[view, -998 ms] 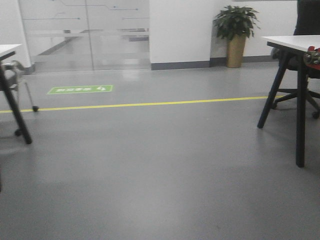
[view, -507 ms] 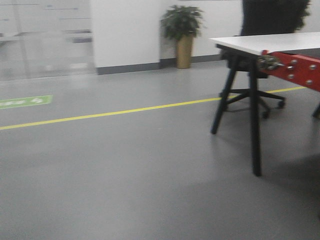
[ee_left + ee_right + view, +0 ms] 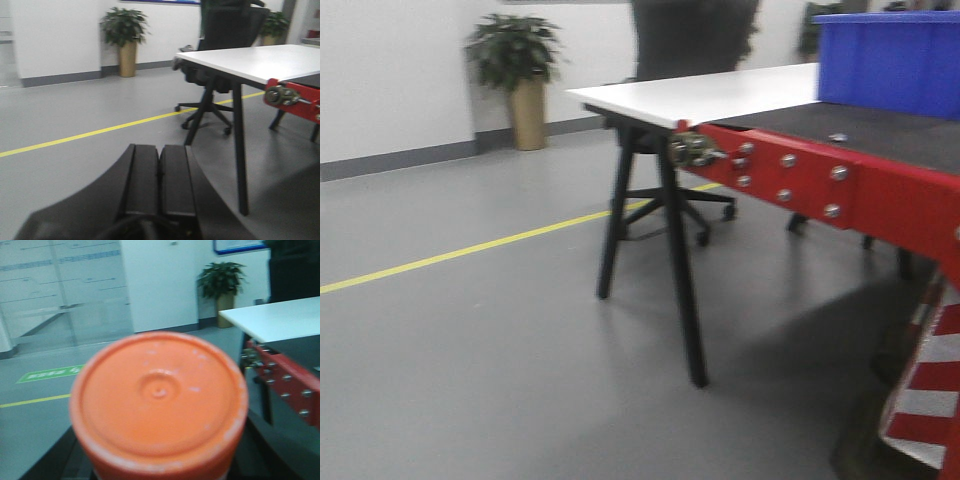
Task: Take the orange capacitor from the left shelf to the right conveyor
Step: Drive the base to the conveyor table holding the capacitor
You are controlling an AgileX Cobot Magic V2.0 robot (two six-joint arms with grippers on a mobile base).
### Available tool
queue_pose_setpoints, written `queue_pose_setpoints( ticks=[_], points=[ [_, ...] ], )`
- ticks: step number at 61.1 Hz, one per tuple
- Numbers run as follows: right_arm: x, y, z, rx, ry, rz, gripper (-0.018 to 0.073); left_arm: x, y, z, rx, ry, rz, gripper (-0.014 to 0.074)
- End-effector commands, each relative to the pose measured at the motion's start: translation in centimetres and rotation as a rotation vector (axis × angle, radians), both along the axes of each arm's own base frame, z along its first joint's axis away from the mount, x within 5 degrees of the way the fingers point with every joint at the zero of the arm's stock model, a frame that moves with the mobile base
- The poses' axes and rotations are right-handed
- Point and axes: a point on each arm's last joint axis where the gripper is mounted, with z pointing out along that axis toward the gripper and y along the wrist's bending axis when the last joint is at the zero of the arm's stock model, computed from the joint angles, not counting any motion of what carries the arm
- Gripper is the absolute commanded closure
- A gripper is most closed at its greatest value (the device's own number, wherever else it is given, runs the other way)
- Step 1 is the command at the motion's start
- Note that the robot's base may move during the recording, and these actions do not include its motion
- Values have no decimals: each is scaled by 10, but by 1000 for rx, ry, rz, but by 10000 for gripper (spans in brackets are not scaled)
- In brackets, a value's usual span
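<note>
Biggest thing on my screens is the grey floor (image 3: 500,380), with a yellow line (image 3: 470,250) running across it from the near left toward the far right. On the right in the front view is the right conveyor (image 3: 800,175): dark belt on top, red front edge with bolts, and a red-and-white striped panel (image 3: 925,400) low at the near right. Just beyond it is a white table (image 3: 720,92) on black legs, and a blue bin (image 3: 890,60) sits at the far right on the belt. A black office chair (image 3: 220,35) is behind the table, and a potted plant (image 3: 515,50) stands against the far wall on the left. The left gripper (image 3: 160,150) has its two pads pressed flat together with nothing between them. The right gripper (image 3: 159,467) is pinching the orange capacitor (image 3: 159,390), dark fingers (image 3: 60,460) flanking it. Its flat top fills the right wrist view, up off the floor, left of the conveyor's red edge and not on the belt.
</note>
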Motion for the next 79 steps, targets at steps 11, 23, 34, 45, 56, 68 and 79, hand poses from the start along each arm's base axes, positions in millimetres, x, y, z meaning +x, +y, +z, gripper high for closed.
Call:
queue_pose_setpoints(
  ticks=[11,23,34,45,56,68,79],
  points=[
    [-6,-3,17,55,-116,1,505,0,0,1,-11,-76,-4,722],
    [-6,-3,17,55,-116,1,505,0,0,1,-11,-76,-4,722],
    [-6,-3,17,55,-116,1,505,0,0,1,-11,-76,-4,722],
    [-6,-3,17,54,-115,1,505,0,0,1,-11,-76,-4,722],
    [-6,-3,17,54,-115,1,505,0,0,1,-11,-76,-4,722],
    [-6,-3,17,54,-115,1,505,0,0,1,-11,-76,-4,722],
    [-6,-3,17,54,-115,1,505,0,0,1,-11,-76,-4,722]
  ],
)
